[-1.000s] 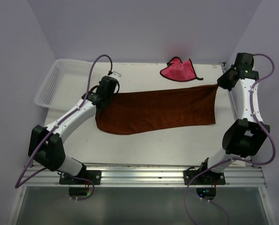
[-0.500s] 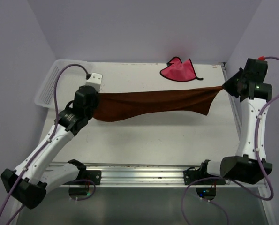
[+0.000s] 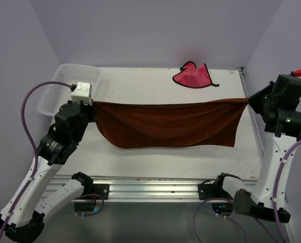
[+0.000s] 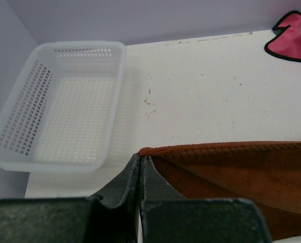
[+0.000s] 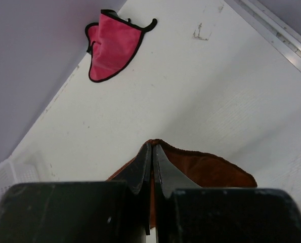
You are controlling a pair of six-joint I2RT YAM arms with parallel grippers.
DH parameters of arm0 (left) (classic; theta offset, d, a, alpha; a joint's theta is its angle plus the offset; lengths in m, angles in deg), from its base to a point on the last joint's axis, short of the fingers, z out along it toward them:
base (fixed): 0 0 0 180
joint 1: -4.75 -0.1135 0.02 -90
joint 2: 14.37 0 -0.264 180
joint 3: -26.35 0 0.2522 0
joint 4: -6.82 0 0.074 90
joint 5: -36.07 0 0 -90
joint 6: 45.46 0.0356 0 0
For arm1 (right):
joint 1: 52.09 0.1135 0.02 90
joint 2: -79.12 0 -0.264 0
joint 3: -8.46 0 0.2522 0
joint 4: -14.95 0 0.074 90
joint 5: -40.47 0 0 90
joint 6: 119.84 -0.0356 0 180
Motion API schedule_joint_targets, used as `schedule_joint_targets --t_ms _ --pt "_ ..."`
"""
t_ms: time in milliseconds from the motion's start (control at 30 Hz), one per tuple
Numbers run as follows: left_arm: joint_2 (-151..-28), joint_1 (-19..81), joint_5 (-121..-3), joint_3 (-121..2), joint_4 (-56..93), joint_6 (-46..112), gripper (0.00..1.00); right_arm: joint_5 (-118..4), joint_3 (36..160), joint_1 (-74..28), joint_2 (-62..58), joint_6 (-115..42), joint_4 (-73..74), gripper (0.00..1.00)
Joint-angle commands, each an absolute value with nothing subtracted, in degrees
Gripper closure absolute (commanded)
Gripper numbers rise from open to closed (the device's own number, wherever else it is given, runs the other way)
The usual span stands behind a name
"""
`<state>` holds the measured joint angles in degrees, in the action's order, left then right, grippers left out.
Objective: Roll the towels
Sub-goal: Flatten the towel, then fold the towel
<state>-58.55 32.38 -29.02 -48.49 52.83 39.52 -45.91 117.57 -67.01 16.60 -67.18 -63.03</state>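
The rust-brown towel hangs stretched in the air between both arms, its top edge taut and its body drooping toward the table. My left gripper is shut on its left top corner. My right gripper is shut on the right top corner. The pink-red towel with dark edging lies crumpled at the back of the table, also seen as the pink-red towel and the pink-red towel in the wrist views.
A white mesh basket stands at the back left corner, its rim just beyond the left gripper. Purple walls close the table on three sides. A metal rail runs along the near edge.
Both arms have risen and moved apart, lifting the brown towel higher. It went from hanging low to hanging stretched between the two grippers.
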Motion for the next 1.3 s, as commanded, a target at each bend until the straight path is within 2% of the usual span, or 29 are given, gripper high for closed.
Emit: schedule_joint_targets --t_ms 0,133,367,567,867,1267 --pt "-61.99 31.90 -28.45 -47.62 51.44 39.17 1.00 -45.40 113.38 -67.12 13.03 -70.18 -60.52 1.00" --pt "-69.98 31.90 -25.90 -45.77 45.82 40.40 1.00 -45.57 109.33 -67.12 7.06 -72.11 -54.72 1.00" --pt "-95.18 30.77 -25.54 -55.15 38.52 42.60 1.00 -46.36 110.72 -67.12 -7.87 -73.35 -44.78 1.00" --pt "-105.49 29.18 -25.98 -60.70 34.91 47.43 1.00 -49.09 112.57 -67.12 -18.08 -72.21 -40.21 1.00" --pt "-105.69 29.09 -26.33 -51.23 32.27 47.97 1.00 -46.63 105.37 -67.47 -19.23 -68.43 -38.80 1.00" --pt "-101.47 29.18 -26.86 -45.59 34.82 45.68 1.00 -44.78 97.37 -68.70 -12.73 -65.70 -40.20 1.00"
